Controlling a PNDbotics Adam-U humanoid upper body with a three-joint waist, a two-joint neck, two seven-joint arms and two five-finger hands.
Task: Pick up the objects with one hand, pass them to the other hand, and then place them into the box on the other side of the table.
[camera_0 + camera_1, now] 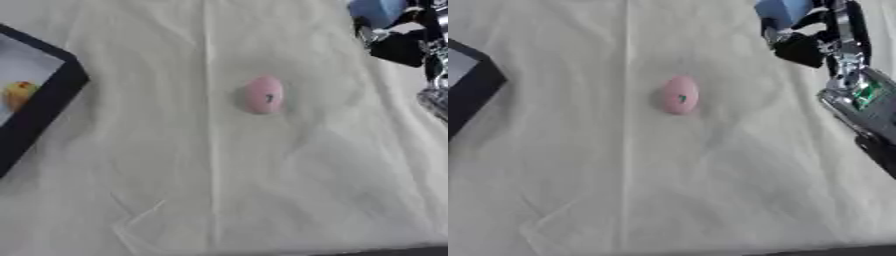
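Observation:
A pink egg-shaped object [263,94] with a small dark mark lies on the white cloth near the middle of the table. My right hand [807,45] hangs at the upper right, above and to the right of the pink object, with its fingers curled round a light blue object [781,11]. At the left edge stands a black-rimmed box [54,95] with a white floor, and a yellow object [19,93] lies inside it. My left hand shows in neither view.
A creased white cloth [219,190] covers the table. My right forearm [864,107], silver with a green part, comes down the right side. The table's front edge shows as a dark strip at the bottom right.

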